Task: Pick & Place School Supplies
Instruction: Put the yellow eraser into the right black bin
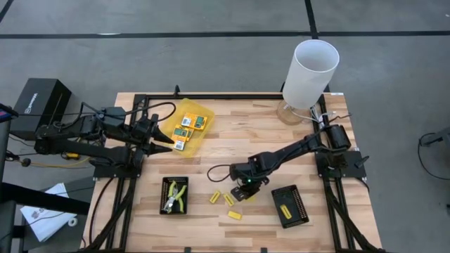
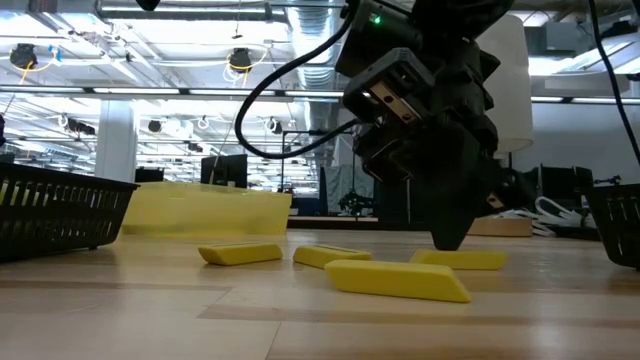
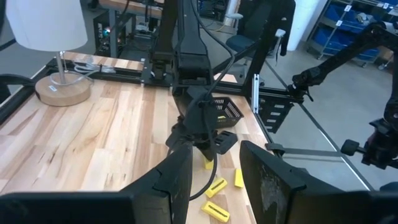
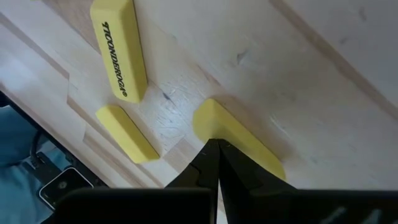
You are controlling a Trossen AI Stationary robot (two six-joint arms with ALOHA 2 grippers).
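Several small yellow stubby pieces lie flat on the wooden table near its near edge (image 1: 233, 215) (image 2: 395, 280). My right gripper (image 1: 246, 188) (image 4: 216, 144) points down, shut, with its tip at one of them (image 4: 239, 140); three more lie beside it (image 4: 118, 50) (image 4: 127, 134). Another piece (image 1: 285, 209) lies in the right black tray (image 1: 299, 214). The plier-like tool (image 1: 176, 197) lies in the left black tray (image 1: 166, 184). Flat packets (image 1: 188, 126) lie in the translucent yellow container (image 1: 204, 112). My left gripper (image 1: 167, 141) (image 3: 214, 186) is open and holds nothing, at that container's left side. My right gripper comes from above, pointing down, with its fingers shut together. Their tip (image 2: 450, 243) stands at the long edge of a yellow piece (image 4: 217, 124) that lies flat on the table. The piece is not between the fingers. Whether the tip touches it, I cannot tell.
A lamp with a white shade (image 1: 309, 74) and a wooden base (image 1: 290, 112) stands at the table's far right corner. Black frame rails run along both table sides. A black box (image 1: 39, 105) sits off the table at left. Yellow pieces lie between the trays.
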